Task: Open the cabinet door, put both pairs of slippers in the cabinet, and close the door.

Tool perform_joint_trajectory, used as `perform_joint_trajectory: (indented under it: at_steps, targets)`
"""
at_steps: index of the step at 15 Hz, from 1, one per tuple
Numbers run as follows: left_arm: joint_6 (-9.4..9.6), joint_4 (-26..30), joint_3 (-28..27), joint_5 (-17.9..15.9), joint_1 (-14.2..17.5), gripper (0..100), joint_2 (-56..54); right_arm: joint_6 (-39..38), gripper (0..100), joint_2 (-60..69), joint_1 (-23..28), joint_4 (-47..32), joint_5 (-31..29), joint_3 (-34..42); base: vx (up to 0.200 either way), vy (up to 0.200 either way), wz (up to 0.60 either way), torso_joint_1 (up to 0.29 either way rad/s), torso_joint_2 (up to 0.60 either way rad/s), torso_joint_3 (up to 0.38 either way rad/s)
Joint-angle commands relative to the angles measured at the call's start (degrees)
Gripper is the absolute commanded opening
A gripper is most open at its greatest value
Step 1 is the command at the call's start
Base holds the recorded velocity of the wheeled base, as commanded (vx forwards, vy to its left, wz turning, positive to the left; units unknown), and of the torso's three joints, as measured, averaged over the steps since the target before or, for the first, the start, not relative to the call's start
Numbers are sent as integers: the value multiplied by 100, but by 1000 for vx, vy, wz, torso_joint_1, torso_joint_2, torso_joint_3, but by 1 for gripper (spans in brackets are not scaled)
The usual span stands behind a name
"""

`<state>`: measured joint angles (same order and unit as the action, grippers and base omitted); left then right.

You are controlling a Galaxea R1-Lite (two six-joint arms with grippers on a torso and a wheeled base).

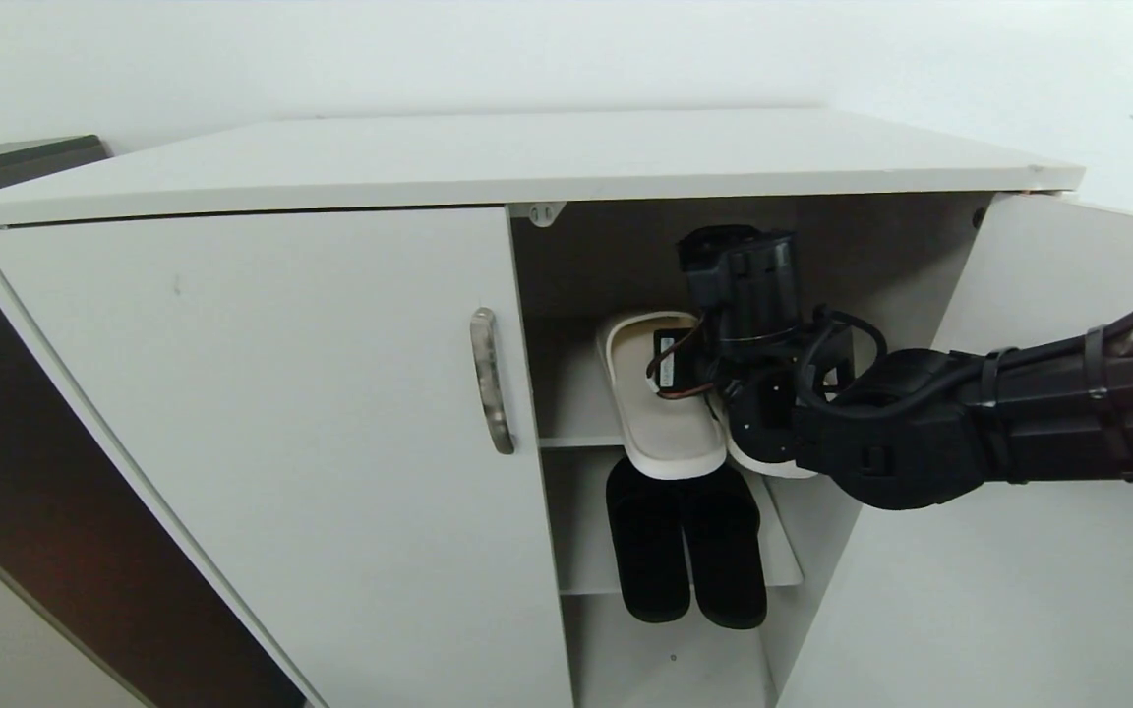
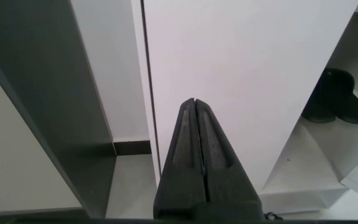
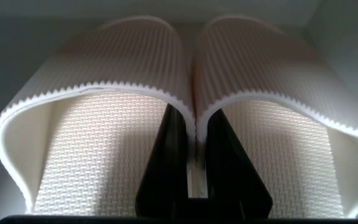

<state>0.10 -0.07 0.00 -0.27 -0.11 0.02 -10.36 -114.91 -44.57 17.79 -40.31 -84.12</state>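
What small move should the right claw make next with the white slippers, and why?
Probably push the white slippers a little deeper onto the upper shelf before letting go. The right claw holds them by their inner sides, and their heels overhang the shelf edge, which may block the door.

Slipper pair (image 1: 660,433) on upper shelf (image 1: 576,442), second pair (image 1: 685,551) on shelf below (image 1: 783,568), inside cabinet (image 1: 527,157).

My head camera looks forward and down at the open cabinet (image 1: 527,162) from fairly near. The right wrist camera sits just behind the right hand (image 3: 193,124), tight on the white slippers (image 3: 104,81). The left wrist camera faces the closed door (image 2: 241,74) beyond the left hand (image 2: 194,106), sharing the black slippers (image 2: 335,96) with the head view.
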Motion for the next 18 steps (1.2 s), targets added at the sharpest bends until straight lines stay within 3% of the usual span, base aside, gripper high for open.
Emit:
perform_joint_trajectory:
  at_steps: [1, 18]
  targets:
    - [8, -1, 0, 0, 2, 0, 6, -1, 0, -49, 18, 6, -3, -35, 0, 0, 0, 0, 0, 0]
    - [8, -1, 0, 0, -7, 0, 6, -27, 0, -436, 150, 146, 129, -290, 0, 0, 0, 0, 0, 0]
